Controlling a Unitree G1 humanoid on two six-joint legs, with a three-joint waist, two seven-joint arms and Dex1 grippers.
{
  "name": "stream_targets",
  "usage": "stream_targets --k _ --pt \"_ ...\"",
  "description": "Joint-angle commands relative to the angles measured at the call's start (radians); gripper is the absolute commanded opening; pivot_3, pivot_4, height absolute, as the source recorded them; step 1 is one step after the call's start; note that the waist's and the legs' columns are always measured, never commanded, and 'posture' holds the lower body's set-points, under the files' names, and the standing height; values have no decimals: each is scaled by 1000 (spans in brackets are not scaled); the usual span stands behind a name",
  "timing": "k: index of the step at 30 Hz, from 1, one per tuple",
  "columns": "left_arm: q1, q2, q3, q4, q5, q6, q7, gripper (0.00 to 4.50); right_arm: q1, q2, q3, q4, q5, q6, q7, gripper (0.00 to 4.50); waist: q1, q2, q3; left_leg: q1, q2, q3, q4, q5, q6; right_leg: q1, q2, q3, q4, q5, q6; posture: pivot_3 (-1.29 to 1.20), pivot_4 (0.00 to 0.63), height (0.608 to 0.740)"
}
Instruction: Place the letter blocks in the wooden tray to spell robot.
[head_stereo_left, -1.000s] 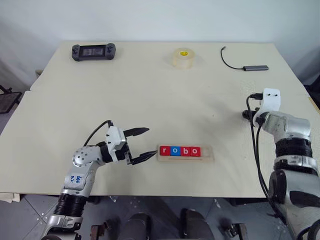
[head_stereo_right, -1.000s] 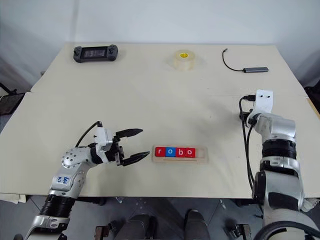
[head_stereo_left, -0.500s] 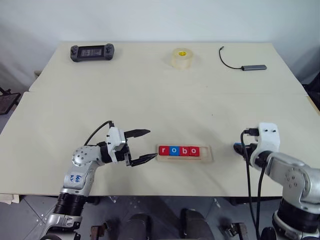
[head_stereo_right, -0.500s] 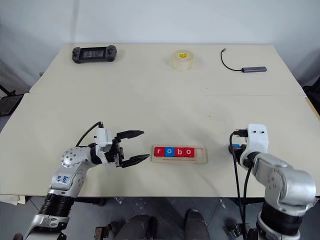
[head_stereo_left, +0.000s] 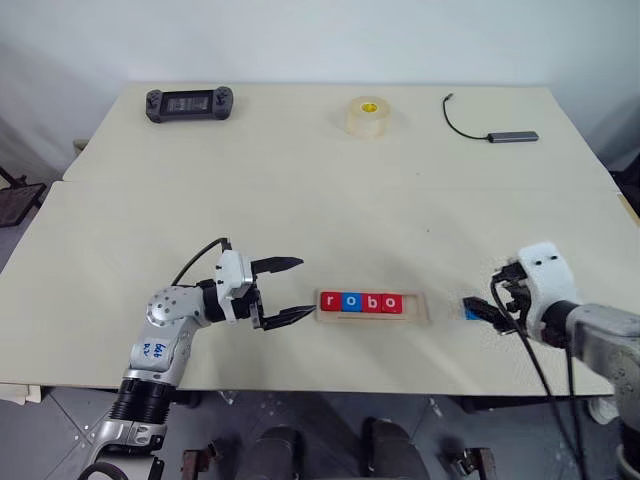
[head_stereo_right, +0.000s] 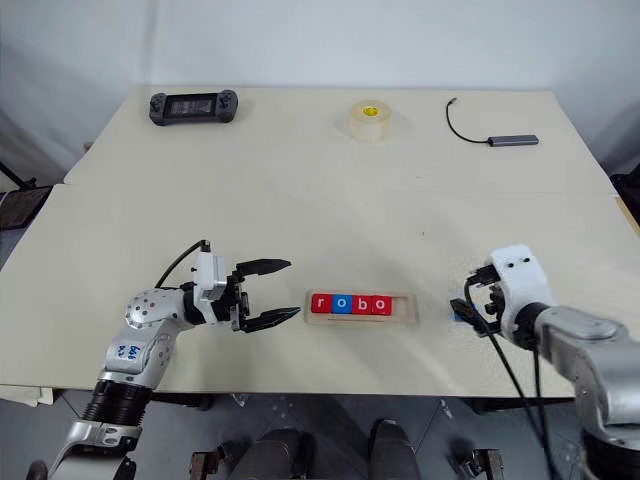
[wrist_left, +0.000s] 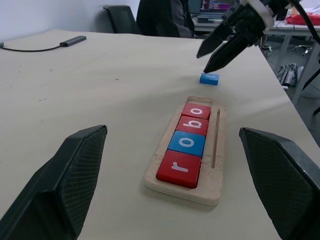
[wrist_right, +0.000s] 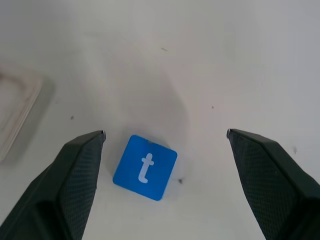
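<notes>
Four blocks (head_stereo_left: 360, 302) sit in the tray (head_stereo_left: 421, 305), reading r, o, b, o from its left end: red, blue, red, red. They touch one another in a row, and the slot at the tray's right end is bare wood. The fifth block, the blue t (wrist_right: 145, 167), lies flat on the table (head_stereo_left: 300, 180) just right of the tray, apart from it, letter up. The right gripper (wrist_left: 212, 50) hangs over that t with its fingers (wrist_right: 80, 172) spread wide, one on each side of the block and clear of it, holding nothing; in the left wrist view its tips are above the block, not on it. The left gripper (head_stereo_left: 288, 290) is level near the tray's left end, pointing toward it, its fingers (wrist_left: 75, 175) also wide apart and empty, short of the wood. At the table's far edge lie a black handheld controller (head_stereo_left: 188, 102), a tape roll (head_stereo_left: 367, 116) and a grey adapter with a black cable (head_stereo_left: 490, 127), all well apart from the tray.
</notes>
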Motion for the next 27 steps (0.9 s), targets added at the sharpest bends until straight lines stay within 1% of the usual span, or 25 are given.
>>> stream_targets --k 1,2,3,4,6,10,12,14,17,24,27 --pt "8 -2 7 -23 -3 -15 7 4500 66 -133 45 95 -21 -410 319 4118 0 0 0 0 0 1 0 0 0 0 0 0 0 0 0 0 150 740" --pt "10 -3 7 -26 -4 -16 8 4500 80 -169 57 156 -22 -531 431 4118 0 -1 1 0 0 1 0 0 0 0 0 0 -1 0 0 0 150 740" --pt "10 -4 6 -26 -4 -25 5 4500 74 -193 82 227 -41 -638 501 4118 -1 -1 1 0 0 1 0 0 0 1 1 0 -1 0 1 0 150 740" --pt "9 -6 6 -24 -4 -31 3 4500 66 -209 101 284 -57 -721 551 4118 -1 -2 1 1 0 1 0 0 0 1 1 0 -1 1 1 0 150 740" --pt "6 -4 -3 -31 -3 -46 -13 4500 -19 -238 193 452 -137 -902 634 4118 -4 -2 1 1 0 1 1 0 1 2 0 0 -2 1 2 0 150 740" --pt "7 3 -13 -54 -13 -35 -33 4500 -198 -235 311 727 -225 -1073 743 4118 -4 -2 1 2 1 3 1 1 1 2 0 1 -3 2 3 0 150 740" --pt "12 7 -15 -63 -15 -30 -38 4500 -255 -232 350 829 -263 -1147 780 4118 -4 -2 1 1 1 2 1 1 0 2 0 0 -3 1 3 0 150 740" --pt "20 13 -13 -71 -16 -27 -39 4500 -294 -237 393 914 -303 -1192 823 4118 1 -2 1 1 1 1 1 1 0 2 -1 -1 -4 1 3 0 150 740" --pt "29 19 -7 -78 -13 -24 -29 4500 -325 -231 434 980 -339 -1236 856 4118 1 -2 1 0 1 0 1 1 0 2 -2 -2 -5 1 3 0 150 740" --pt "35 26 3 -81 -14 -24 -20 4500 -332 -194 435 982 -337 -1236 845 4118 0 -2 1 0 1 -1 2 0 -1 3 -2 -4 -5 1 3 0 150 740" --pt "26 27 4 -74 -13 -24 -20 4500 -323 -184 424 971 -332 -1230 831 3525 -2 -2 1 0 2 -1 2 0 -1 4 -1 -4 -5 1 3 0 150 740"
